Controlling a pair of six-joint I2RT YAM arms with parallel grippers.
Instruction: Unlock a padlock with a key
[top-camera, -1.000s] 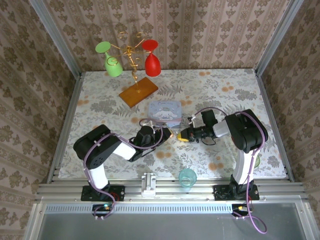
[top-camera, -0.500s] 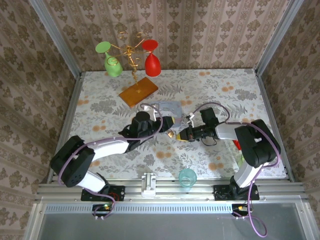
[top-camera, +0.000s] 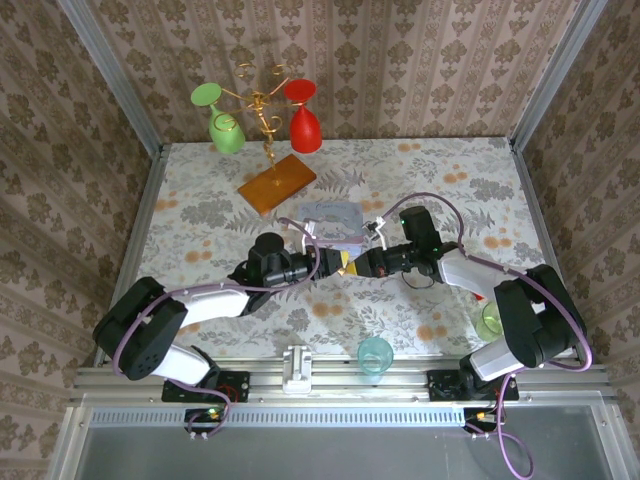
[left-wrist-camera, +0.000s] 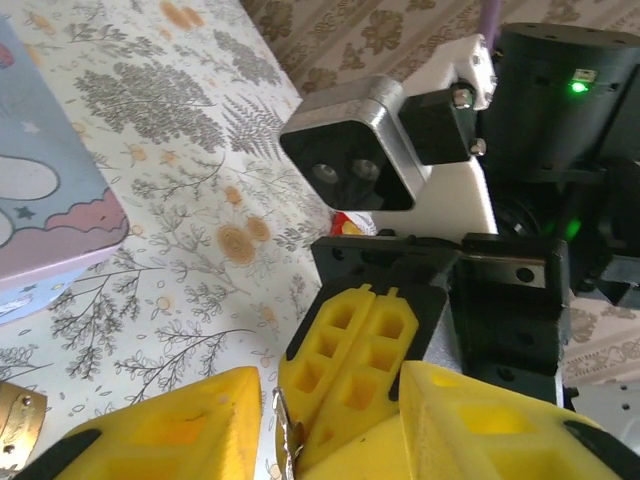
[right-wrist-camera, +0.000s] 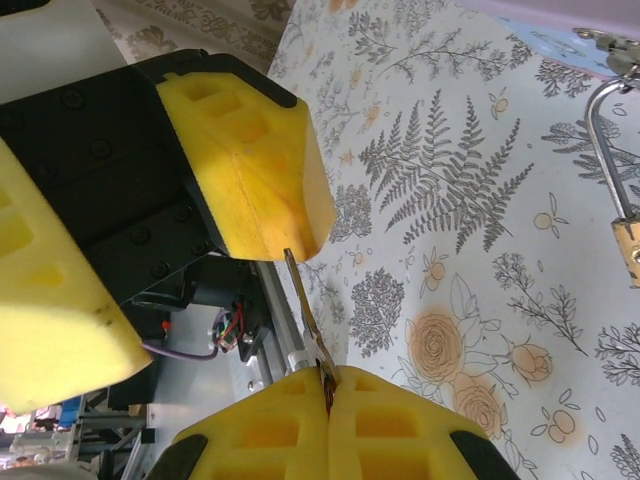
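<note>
Key (right-wrist-camera: 305, 315): thin, light, stiff, likely slippery metal, clamped in your right gripper (right-wrist-camera: 328, 400) above the table's (top-camera: 450, 180) centre, left gripper (left-wrist-camera: 330, 390) gaping around it; you should hold its head, blade free.

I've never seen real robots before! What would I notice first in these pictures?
Two yellow-tipped grippers are nose to nose in the middle of the table: the right gripper pinches a thin key, which pokes between the spread fingers of the left gripper. After that, your eye would go to the red glass and green glass hanging on a gold stand at the back left.
</note>
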